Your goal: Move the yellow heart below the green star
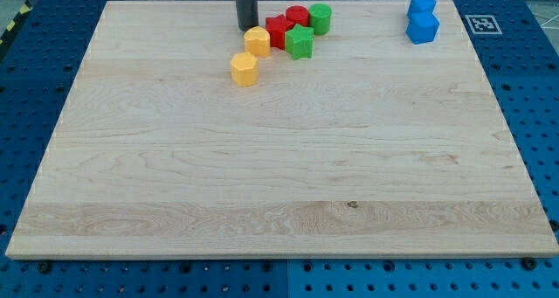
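Two yellow blocks sit left of the green star (300,42); my tip (247,27), which has no fingers, touches the upper one's (257,41) top-left edge. Pushing could jam it into the red cluster (279,29).

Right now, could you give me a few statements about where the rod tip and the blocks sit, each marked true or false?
1. My tip is just above the upper yellow block in the view. True.
2. The green star sits alone near the view's bottom. False: it is in the cluster near the top, by the red blocks.
3. Two blue blocks sit at the view's top right. True.
4. The lower yellow block touches the green star. False: they are apart.
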